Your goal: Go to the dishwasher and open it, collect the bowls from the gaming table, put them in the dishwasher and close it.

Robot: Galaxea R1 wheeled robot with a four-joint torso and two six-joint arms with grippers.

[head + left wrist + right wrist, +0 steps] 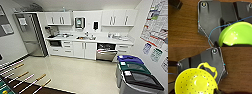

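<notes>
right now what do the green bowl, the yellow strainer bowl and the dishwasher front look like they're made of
Green bowl: probably glossy plastic; uniform lime colour with bright glints on a smooth surface.
Yellow strainer bowl: probably moulded plastic, fairly shiny; small punched holes and a thick looped handle in the same yellow.
Dishwasher front: looks like brushed steel; grey metallic sheen beside the white cabinets, though paint cannot be ruled out.

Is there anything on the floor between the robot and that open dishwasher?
Nothing visible blocks it. The pale floor runs bare up to the dishwasher, whose door hangs partly open. The bins stand off to the right, the football table's rods to the left.
</notes>
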